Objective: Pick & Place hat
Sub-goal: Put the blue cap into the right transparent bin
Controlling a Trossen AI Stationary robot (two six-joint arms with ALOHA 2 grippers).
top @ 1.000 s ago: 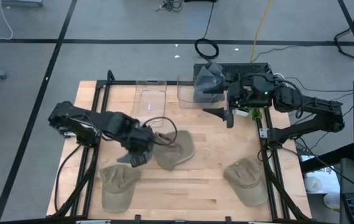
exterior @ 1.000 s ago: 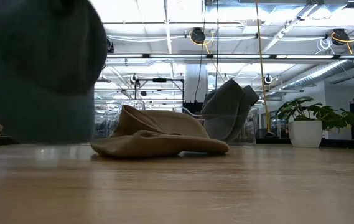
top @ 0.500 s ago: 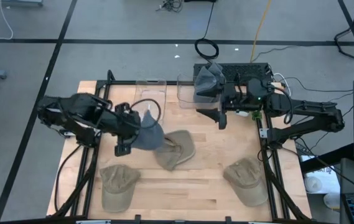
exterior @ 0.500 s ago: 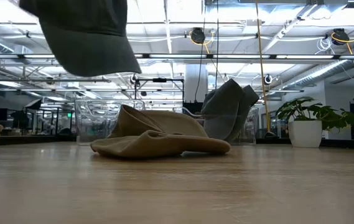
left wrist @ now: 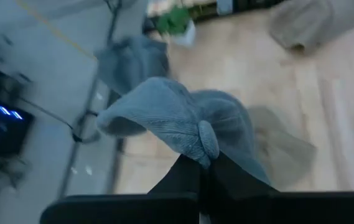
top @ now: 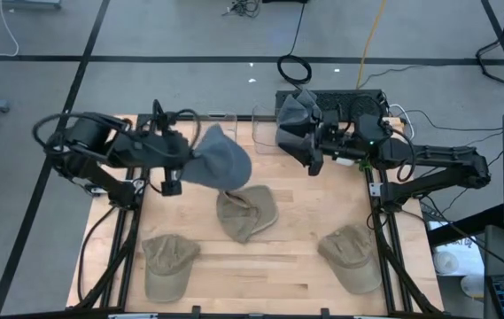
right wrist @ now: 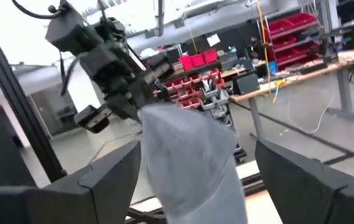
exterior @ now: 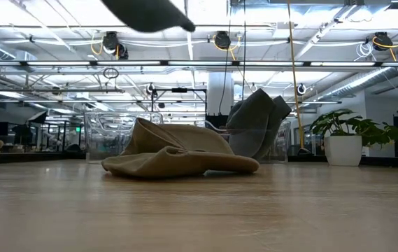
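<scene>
Grey hat (top: 298,117) stands in right bin (top: 265,133).

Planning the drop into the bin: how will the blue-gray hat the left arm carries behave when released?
Probably floppy: the blue-gray hat bunches where the left tool pinches it. It seems light, hanging from one small fold. It will likely slump, as the gray hat in the clear bin does.

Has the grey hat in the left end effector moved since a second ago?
Yes. The grey hat, pinched in the left end effector, has risen and swung toward the clear bins, away from the tan hat mid-table.
</scene>
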